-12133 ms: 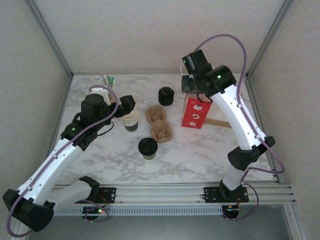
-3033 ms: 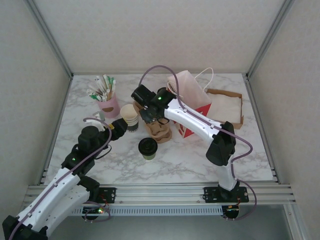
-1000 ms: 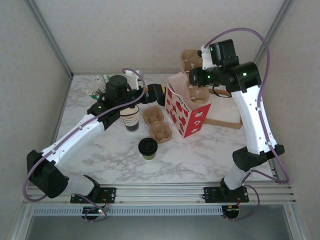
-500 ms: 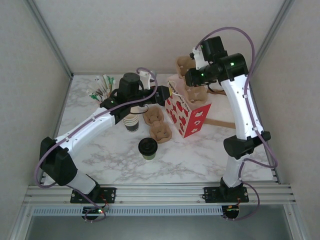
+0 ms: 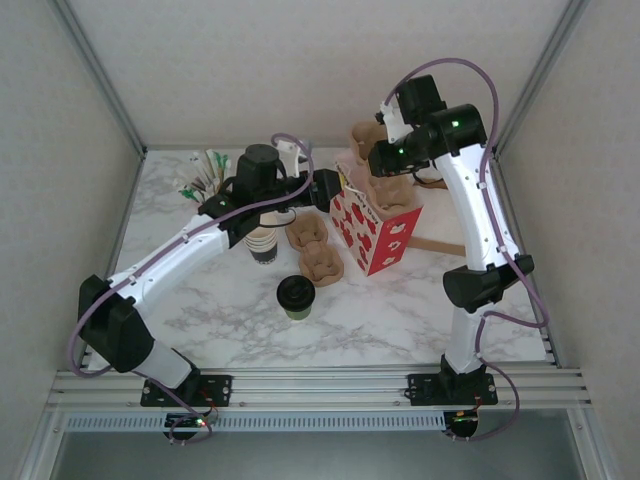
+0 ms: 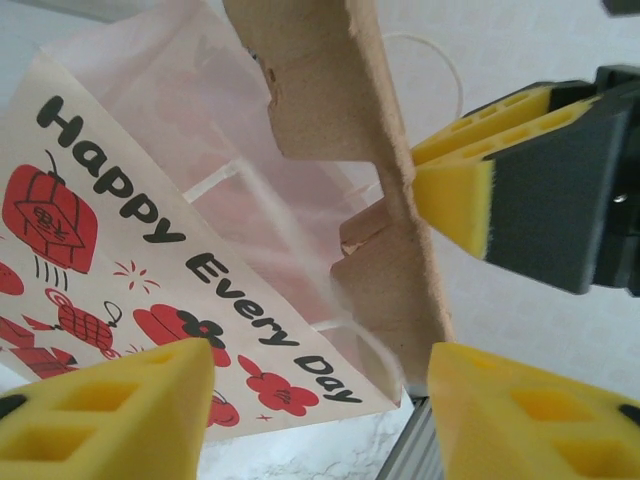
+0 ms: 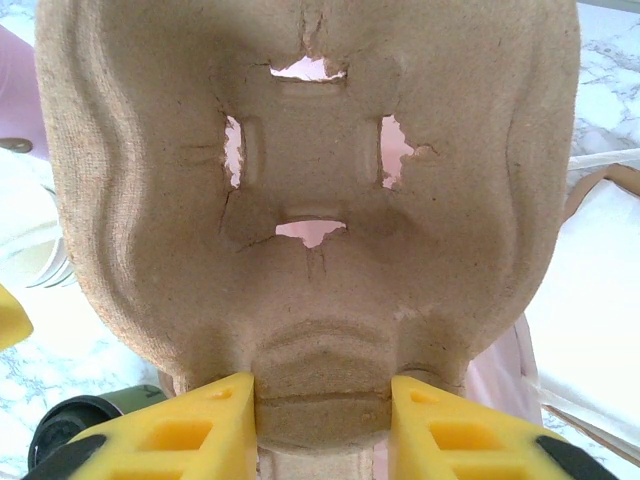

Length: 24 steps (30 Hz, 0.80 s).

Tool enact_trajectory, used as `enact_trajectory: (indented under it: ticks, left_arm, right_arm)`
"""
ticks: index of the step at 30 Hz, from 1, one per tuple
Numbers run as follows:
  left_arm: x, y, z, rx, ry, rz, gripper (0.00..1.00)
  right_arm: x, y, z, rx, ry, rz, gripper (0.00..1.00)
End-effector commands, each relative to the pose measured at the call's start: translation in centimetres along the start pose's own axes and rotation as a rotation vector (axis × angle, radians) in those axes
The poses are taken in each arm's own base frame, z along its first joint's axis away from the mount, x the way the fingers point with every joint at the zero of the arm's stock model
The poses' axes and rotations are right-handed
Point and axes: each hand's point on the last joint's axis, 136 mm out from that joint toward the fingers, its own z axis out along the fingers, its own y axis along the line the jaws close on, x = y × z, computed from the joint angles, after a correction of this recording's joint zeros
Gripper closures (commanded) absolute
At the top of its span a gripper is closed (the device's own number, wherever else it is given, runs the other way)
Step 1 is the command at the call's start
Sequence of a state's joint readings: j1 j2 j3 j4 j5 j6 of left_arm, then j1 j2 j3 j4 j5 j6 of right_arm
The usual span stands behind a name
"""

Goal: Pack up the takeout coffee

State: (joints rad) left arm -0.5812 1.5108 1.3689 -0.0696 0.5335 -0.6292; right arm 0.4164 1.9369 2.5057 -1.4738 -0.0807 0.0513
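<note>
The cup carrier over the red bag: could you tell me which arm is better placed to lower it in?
Likely right: the right gripper is shut on the carrier above the bag; the left gripper is open.

Three carriers (image 5: 322,264), one bag (image 5: 375,235), one coffee (image 5: 296,297)

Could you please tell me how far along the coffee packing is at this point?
Done: the coffee cup is lidded, and the gift bag stands open. In hand: the right gripper holds a pulp cup carrier at the bag's mouth; the left gripper is beside it, jaws open. Left: the cup, on the table, goes in.
</note>
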Motion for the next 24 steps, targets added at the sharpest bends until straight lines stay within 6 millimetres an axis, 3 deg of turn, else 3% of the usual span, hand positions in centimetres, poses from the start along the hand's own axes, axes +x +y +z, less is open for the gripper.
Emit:
enact_trajectory:
  ticks: [1,5,9,13,16,19,22,24]
  left_arm:
    - [-2.0,-3.0,-1.7,0.044,-0.066,0.037,0.33]
    - [-2.4,-2.9,-1.0,0.037,-0.063,0.028,0.28]
    - [-2.0,-2.3,0.7,0.034,-0.019,0.024,0.33]
    - [-1.2,-1.7,1.9,0.027,0.021,0.028,0.54]
    - [-1.0,-1.4,1.6,0.006,0.02,0.037,0.75]
    - [-0.7,-0.9,1.2,-0.016,0.016,0.043,0.89]
    - [-0.5,-0.5,0.9,-0.038,0.018,0.047,0.99]
    - [-0.6,-0.4,0.7,-0.048,0.012,0.052,1.0]
  right_arm:
    - [0.1,-0.1,-0.1,-0.008,0.009,-0.007,0.66]
    - [0.1,-0.2,0.0,-0.003,0.011,-0.005,0.66]
    - [0.1,-0.2,0.1,-0.006,0.014,-0.003,0.67]
    - [0.1,-0.3,0.3,-0.001,0.02,0.0,0.67]
    - [0.0,-0.5,0.2,0.01,0.015,0.001,0.67]
    - [-0.1,-0.7,-0.1,0.02,0.005,0.002,0.67]
    - [-0.2,-0.8,-0.4,0.025,-0.008,0.005,0.67]
    - [-0.5,-0.9,-0.6,0.025,-0.02,0.006,0.67]
